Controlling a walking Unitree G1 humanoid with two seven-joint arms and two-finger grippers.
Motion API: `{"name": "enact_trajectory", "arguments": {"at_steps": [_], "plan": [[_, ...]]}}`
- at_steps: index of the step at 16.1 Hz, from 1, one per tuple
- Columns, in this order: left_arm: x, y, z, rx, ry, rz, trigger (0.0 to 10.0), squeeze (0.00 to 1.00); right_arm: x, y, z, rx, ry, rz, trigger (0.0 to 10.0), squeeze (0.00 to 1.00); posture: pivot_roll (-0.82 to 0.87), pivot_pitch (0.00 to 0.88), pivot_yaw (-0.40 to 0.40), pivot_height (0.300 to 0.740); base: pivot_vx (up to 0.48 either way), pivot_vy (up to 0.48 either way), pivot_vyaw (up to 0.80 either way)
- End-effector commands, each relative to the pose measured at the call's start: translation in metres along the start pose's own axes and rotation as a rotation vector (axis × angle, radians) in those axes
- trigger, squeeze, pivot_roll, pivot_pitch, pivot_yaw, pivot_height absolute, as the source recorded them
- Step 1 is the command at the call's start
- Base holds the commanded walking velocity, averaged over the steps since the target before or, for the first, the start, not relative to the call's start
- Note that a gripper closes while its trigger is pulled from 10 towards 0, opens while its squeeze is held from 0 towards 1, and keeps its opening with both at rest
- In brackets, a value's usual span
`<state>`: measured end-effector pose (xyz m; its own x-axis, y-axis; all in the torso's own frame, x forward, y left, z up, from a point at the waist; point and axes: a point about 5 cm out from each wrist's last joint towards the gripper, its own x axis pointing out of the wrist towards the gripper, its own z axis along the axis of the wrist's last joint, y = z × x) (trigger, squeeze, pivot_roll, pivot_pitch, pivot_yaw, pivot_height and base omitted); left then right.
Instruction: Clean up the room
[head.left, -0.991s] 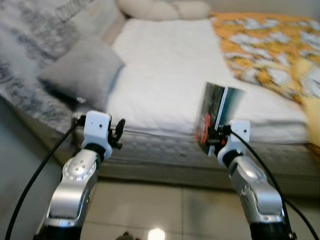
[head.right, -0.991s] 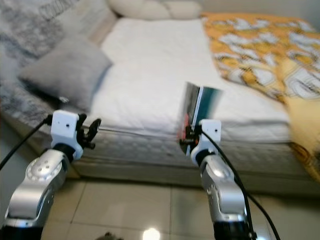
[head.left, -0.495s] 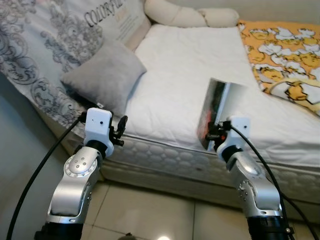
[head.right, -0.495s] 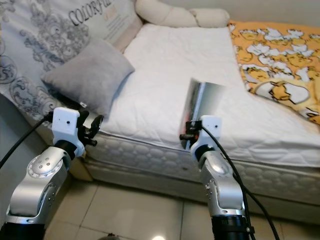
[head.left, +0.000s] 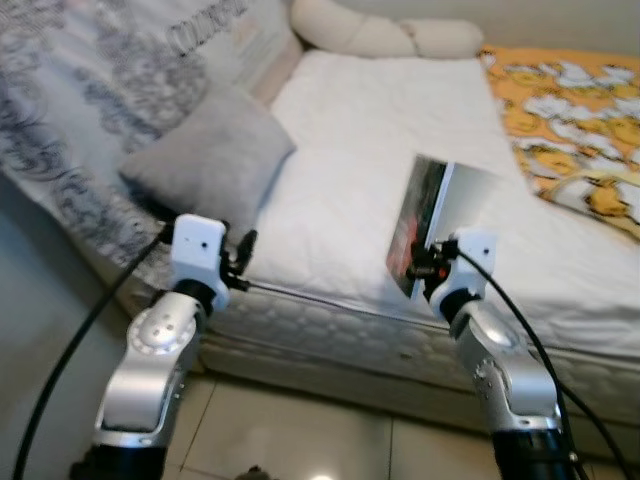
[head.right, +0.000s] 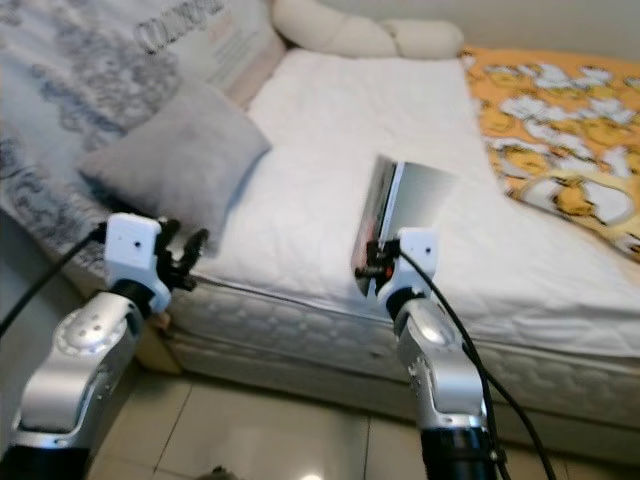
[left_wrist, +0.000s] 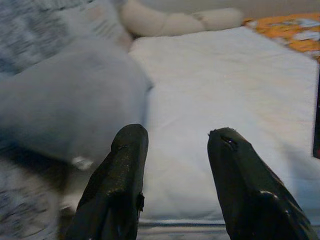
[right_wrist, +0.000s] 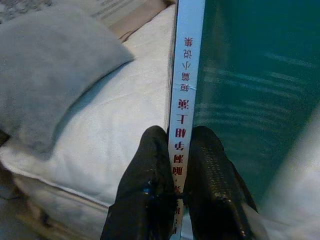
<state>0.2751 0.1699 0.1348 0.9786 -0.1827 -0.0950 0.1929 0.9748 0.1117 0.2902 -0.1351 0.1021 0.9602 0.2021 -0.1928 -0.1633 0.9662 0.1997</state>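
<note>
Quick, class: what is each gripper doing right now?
Left gripper: open, holding nothing.
Right gripper: closed on a thin book.

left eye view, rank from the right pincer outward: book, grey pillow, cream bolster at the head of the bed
1. Book: clamped in the right pincer, upright.
2. Grey pillow: on the bed's left side.
3. Cream bolster: far end of the bed.

Bed with white mattress cover (head.left: 370, 130), standing on pale floor tiles (head.left: 300, 440).
You see a grey cushion (head.left: 205, 160) at 9 o'clock, a cream knotted pillow (head.left: 385, 35) at 12, an orange patterned blanket (head.left: 570, 110) at 2, and a grey printed pillow (head.left: 90, 90) at 10.
</note>
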Motion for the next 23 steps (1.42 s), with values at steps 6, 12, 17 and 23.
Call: {"name": "enact_trajectory", "arguments": {"at_steps": [6, 12, 17, 23], "plan": [[0.003, -0.001, 0.002, -0.003, -0.005, -0.001, 10.0, 0.29, 0.007, 0.009, 0.012, -0.024, -0.045, 0.052, 10.0, 0.0, -0.01, 0.0, 0.001, 0.74, 0.322, 0.0, 0.0], [0.0, 0.0, 0.001, -0.004, -0.007, 0.0, 10.0, 0.29, 0.005, 0.015, 0.011, -0.051, -0.043, 0.093, 10.0, 0.0, -0.01, 0.0, -0.003, 0.74, 0.326, 0.0, 0.0], [0.002, 0.0, 0.001, -0.003, -0.013, 0.001, 10.0, 0.29, 0.006, 0.019, 0.009, -0.056, -0.039, 0.118, 10.0, 0.0, 0.0, 0.0, -0.011, 0.74, 0.329, 0.0, 0.26], [0.004, 0.001, 0.002, 0.008, -0.017, -0.009, 10.0, 0.29, 0.007, 0.018, 0.007, -0.034, -0.031, 0.117, 10.0, 0.0, -0.01, 0.0, -0.007, 0.74, 0.327, 0.0, 0.07]]}}
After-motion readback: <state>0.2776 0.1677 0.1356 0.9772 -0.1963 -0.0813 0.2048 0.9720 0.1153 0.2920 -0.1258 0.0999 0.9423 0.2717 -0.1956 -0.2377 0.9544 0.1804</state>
